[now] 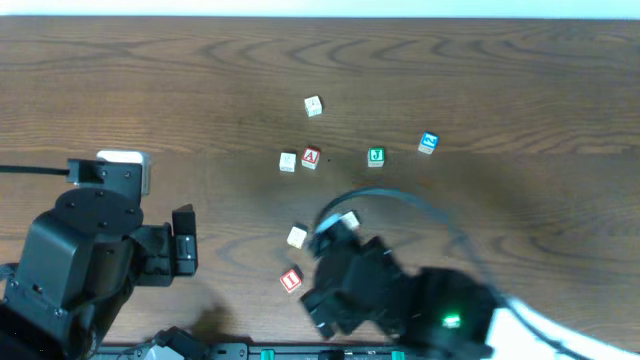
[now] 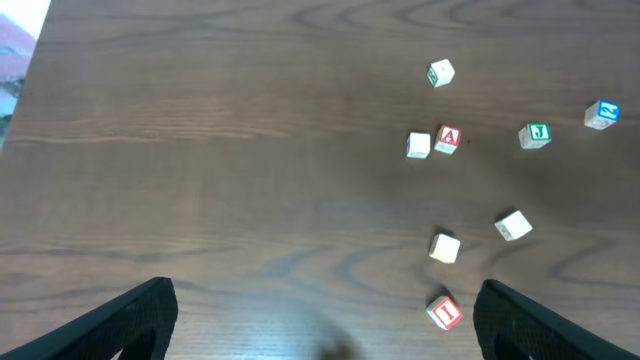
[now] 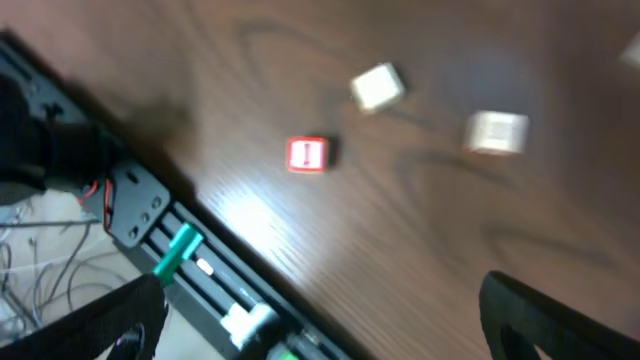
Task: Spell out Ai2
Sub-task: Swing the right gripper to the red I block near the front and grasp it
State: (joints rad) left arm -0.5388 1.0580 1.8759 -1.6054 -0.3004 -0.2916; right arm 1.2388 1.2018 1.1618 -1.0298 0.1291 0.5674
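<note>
Left gripper [image 2: 325, 322] and right gripper [image 3: 320, 312]: both jaws released, nothing held. "A" cube [image 1: 311, 157] is the reference. "2" cube [image 1: 428, 143] lies at its 3 o'clock, past the green "J" cube [image 1: 376, 156]; "I" cube [image 1: 291, 280] at its 6 o'clock, well apart.

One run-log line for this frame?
left gripper: open, empty | right gripper: open, empty | A, I, 2: scattered, untouched | word: not spelled
</note>
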